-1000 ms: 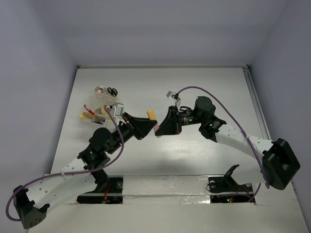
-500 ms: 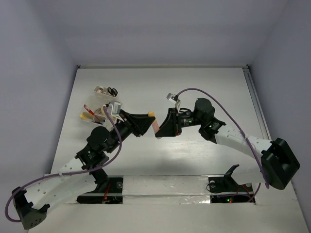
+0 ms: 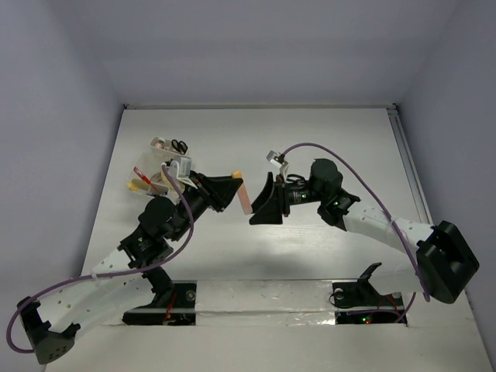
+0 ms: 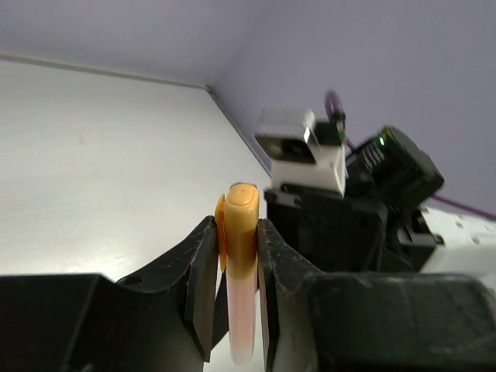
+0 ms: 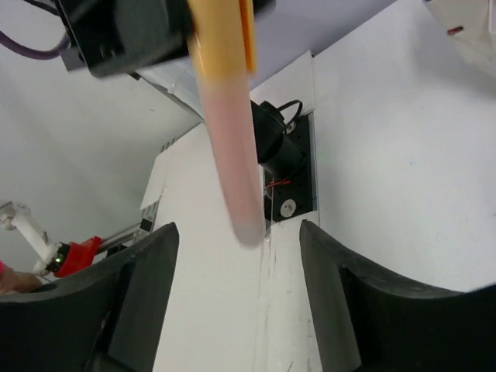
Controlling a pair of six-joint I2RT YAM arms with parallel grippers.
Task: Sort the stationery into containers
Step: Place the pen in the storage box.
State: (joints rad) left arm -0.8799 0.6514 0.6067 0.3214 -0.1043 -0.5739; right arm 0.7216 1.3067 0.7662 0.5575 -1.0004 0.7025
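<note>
The left gripper [image 3: 230,190] is pinching a pink plastic marker with an orange cap [image 4: 241,240] between its 2 fingers, the cap end protruding past the fingertips. The right gripper [image 3: 261,204] is facing it just ahead, its 2 fingers spread around the marker's pink end. The clear, compartmented plastic box [image 3: 172,157] is sitting behind the left gripper, to its left. Likely hazard: gripped near the cap only, the marker could pivot or slip during the swing to the box, landing outside a compartment.
</note>
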